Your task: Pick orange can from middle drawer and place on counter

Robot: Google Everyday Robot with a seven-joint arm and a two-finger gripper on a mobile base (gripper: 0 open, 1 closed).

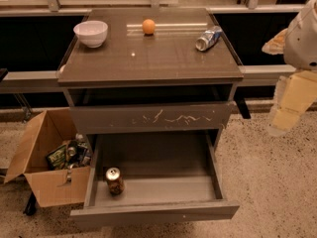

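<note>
orange can (114, 180) upright in front-left corner of open middle drawer (158, 209), near left wall. tool (283, 117) hangs right of table (163, 58), well apart from can, not holding it. open/shut: open.

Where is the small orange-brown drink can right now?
In the camera view the orange-brown can stands upright in the front-left corner of the open grey metal drawer; the gripper hangs at far right.
</note>
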